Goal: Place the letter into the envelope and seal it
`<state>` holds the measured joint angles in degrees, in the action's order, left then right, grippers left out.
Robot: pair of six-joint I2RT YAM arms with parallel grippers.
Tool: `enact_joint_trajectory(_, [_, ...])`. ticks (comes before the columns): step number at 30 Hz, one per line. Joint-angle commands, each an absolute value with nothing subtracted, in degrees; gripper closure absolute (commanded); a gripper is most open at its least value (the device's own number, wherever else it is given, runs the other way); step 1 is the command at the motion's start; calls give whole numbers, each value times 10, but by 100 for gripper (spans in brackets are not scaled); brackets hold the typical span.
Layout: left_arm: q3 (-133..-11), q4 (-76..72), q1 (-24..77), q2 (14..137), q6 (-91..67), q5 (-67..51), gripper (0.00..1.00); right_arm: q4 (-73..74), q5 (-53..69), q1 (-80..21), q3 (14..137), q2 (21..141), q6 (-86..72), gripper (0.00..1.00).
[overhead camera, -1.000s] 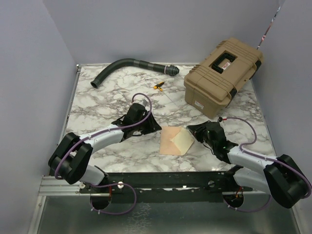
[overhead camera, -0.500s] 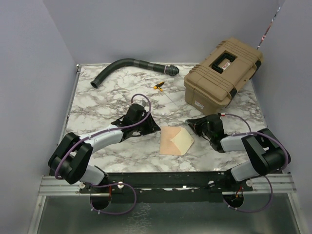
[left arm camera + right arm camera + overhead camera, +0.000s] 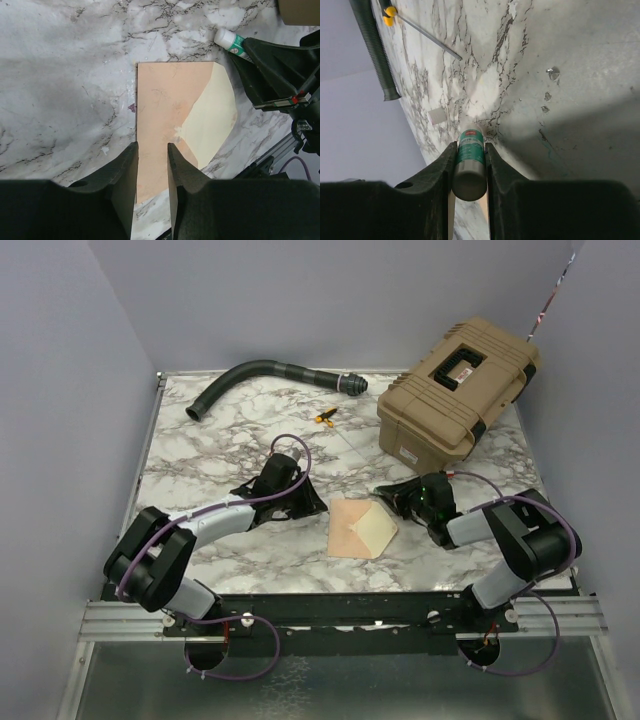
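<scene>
The peach envelope lies flat at the table's front centre, its pale cream flap open to the right. The letter is hidden. My left gripper hovers low at the envelope's left edge. Its fingers stand a narrow gap apart, open, with only envelope and marble showing between them. My right gripper is just right of the flap and is shut on a green and white glue stick. The stick's white end points at the flap's far corner.
A tan hard case stands at the back right. A curved black hose lies along the back edge, with a small yellow-handled tool in front of it. The right arm's elbow is folded up at the front right.
The right arm has folded up, bringing the glue stick left toward the flap's far corner. The left gripper's fingers have narrowed a little and the arm has barely shifted.
</scene>
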<state>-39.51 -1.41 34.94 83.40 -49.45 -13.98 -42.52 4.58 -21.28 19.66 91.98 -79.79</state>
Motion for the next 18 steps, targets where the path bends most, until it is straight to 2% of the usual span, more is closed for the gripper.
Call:
enact_joint_trajectory(1, [-405, -22, 347, 843, -483, -158, 70, -434, 56, -208, 202, 918, -784, 70])
enact_joint_trajectory(4, [-405, -24, 347, 845, -483, -161, 70, -371, 41, -208, 208, 895, -780, 51])
enact_joint_trajectory(7, [-405, -27, 348, 845, -483, -167, 74, -320, 26, -208, 211, 867, -770, 44])
enact_joint_trajectory(13, [-405, -30, 347, 846, -482, -179, 81, -219, 21, -207, 204, 802, -759, 42])
enact_joint_trajectory(18, [-405, -36, 348, 851, -484, -194, 85, -69, -13, -207, 207, 707, -735, 42])
